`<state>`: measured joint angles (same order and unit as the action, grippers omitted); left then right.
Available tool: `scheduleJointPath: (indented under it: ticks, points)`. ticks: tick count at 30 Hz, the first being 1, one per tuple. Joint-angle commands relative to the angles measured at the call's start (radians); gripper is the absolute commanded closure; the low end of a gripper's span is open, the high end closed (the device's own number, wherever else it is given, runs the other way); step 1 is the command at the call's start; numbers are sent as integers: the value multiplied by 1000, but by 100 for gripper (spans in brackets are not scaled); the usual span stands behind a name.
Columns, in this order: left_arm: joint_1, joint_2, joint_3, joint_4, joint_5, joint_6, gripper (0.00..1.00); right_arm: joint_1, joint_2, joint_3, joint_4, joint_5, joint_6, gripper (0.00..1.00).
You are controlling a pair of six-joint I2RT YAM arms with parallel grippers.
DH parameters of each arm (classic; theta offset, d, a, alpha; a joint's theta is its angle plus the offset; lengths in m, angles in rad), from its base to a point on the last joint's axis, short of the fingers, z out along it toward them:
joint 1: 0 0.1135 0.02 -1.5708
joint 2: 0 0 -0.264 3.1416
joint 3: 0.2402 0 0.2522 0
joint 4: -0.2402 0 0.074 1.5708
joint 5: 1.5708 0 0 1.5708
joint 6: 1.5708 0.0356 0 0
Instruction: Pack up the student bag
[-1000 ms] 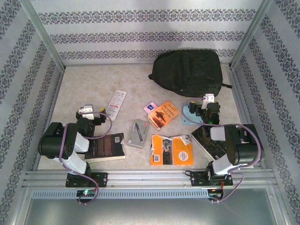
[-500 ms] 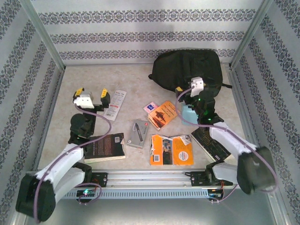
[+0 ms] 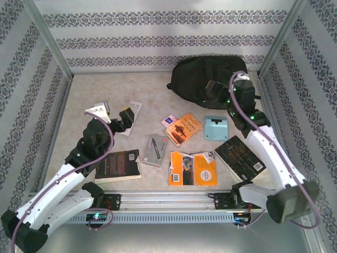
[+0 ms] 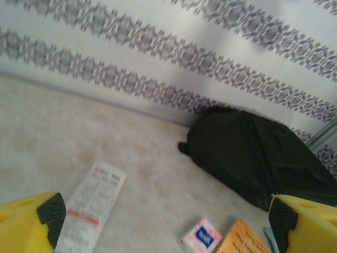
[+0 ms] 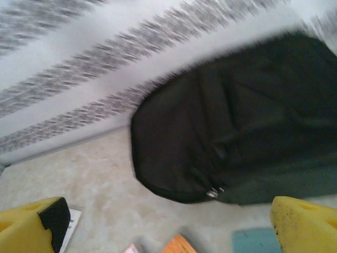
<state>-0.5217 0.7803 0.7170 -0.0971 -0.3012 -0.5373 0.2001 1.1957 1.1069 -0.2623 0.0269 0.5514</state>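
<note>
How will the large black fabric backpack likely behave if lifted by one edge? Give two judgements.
Probably floppy: the large black fabric backpack lies slumped and creased, so it should sag. Likely light for its size, since it looks flat, unfilled.

Likely a lab test cell: aluminium frame posts (image 3: 52, 47), wallpapered panels (image 3: 158, 31) boxing a beige tabletop (image 3: 95, 89), mounting rail (image 3: 168, 196) along the near edge.

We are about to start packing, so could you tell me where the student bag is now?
In the top view, the student bag lies at the far right of the table, against the back wall, just beyond the light blue case.
</note>
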Motion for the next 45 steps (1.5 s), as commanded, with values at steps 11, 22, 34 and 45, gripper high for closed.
scheduleJointPath:
  ticks: [11,22,34,45]
  points:
    - [9,437,268,-340,405,-318,0,-71,324,-101,230,-216,628,10]
    - [11,493,228,-269,463,-278,0,-105,606,-43,431,-168,777,27]
    - [15,537,261,-265,452,-251,0,-130,675,-74,799,-307,771,100]
    - [18,541,284,-173,541,-298,0,-70,369,-180,768,-328,566,100]
